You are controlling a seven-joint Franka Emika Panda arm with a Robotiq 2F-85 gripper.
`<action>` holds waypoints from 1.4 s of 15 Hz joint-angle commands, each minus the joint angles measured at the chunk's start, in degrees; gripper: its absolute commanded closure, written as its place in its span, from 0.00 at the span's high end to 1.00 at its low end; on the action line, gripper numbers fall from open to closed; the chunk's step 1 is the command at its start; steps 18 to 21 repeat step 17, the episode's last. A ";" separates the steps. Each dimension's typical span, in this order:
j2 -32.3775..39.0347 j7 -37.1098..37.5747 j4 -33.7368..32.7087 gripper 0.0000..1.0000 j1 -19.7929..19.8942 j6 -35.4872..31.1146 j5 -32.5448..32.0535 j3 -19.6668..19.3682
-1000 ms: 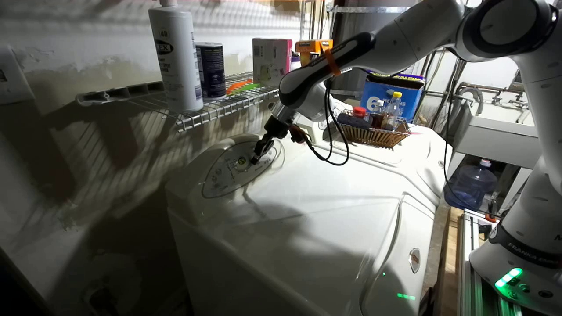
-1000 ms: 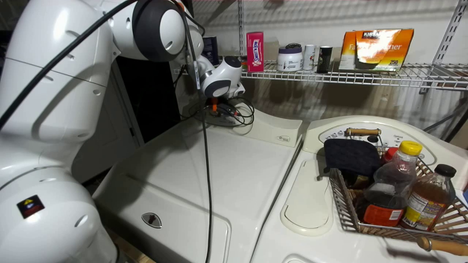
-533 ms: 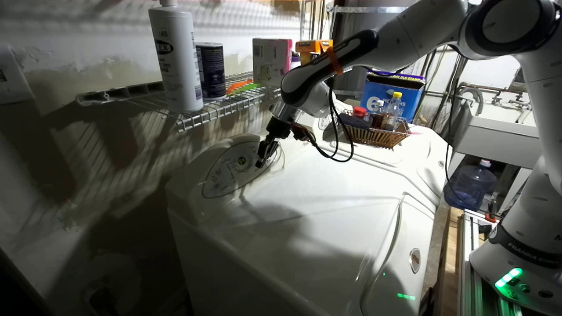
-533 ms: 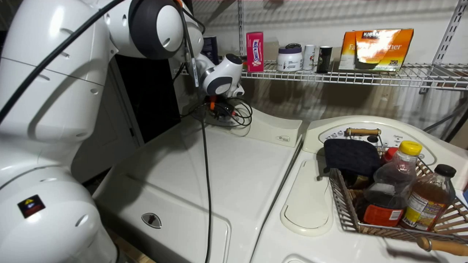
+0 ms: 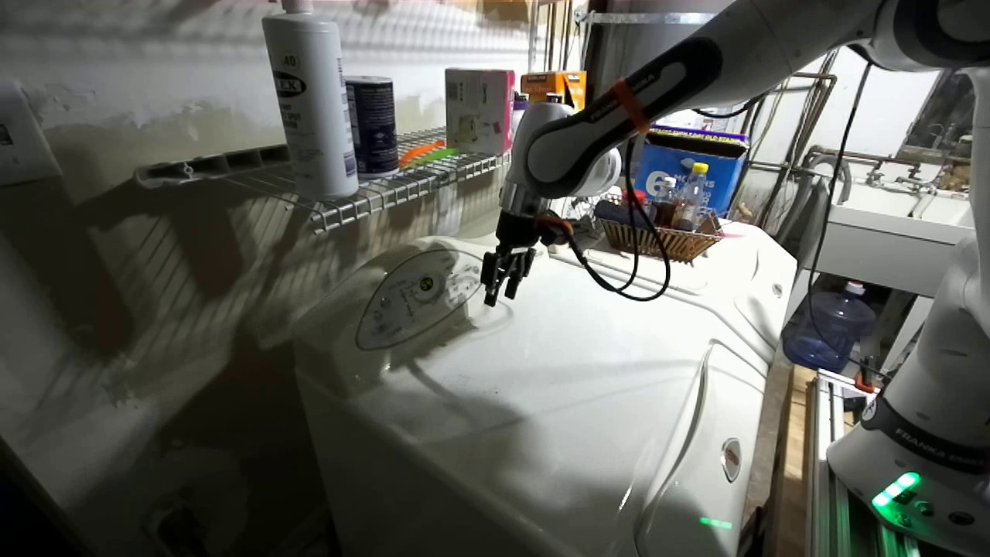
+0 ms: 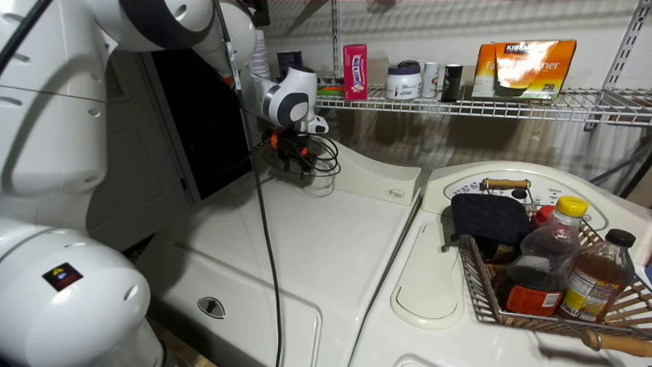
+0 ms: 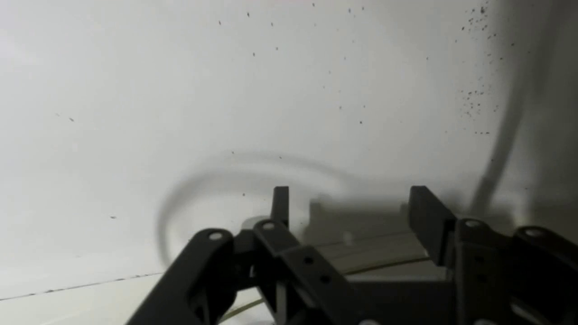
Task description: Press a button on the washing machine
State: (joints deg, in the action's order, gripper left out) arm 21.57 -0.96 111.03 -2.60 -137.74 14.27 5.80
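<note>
Off the front edge of the washing machine, the counter here, the robot base reads "FRANKA"; the badge at that edge is too small to read. Across the side edge, the neighbouring machine bears a basket holding a yellow-capped bottle with dark contents, a black-capped bottle with brown contents, a red cap and a dark pad. Above the top near the back edge, just beside the control panel, hangs the gripper, its fingers apart. Beyond, a wire shelf carries a pink box lettered "Sweet'N Low", a purple-lidded jar, contents hidden, an orange box showing "KIRK" and "250", and, roughly over the back corner, a white bottle marked "40". Behind the basket in an exterior view, a blue box bears a large "6".
</note>
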 commanded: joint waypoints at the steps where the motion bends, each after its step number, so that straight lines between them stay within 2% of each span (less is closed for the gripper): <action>1: -10.64 15.16 8.60 1.00 -4.90 3.33 -9.54 -4.02; 5: -20.37 26.45 14.11 1.00 -6.40 8.71 -17.75 -3.64; 8: -26.62 26.25 17.94 1.00 -5.72 10.14 -20.88 -1.58; 10: -29.80 23.41 20.79 1.00 -5.34 7.52 -22.47 -0.27; 11: -30.60 20.65 22.33 1.00 -5.35 3.86 -22.54 0.26; 12: -27.12 22.91 17.67 1.00 -4.70 8.40 -20.35 0.25; 15: -29.57 21.13 20.71 1.00 -4.69 5.49 -20.75 1.13; 21: -29.62 20.81 21.01 1.00 -4.64 5.23 -20.86 1.13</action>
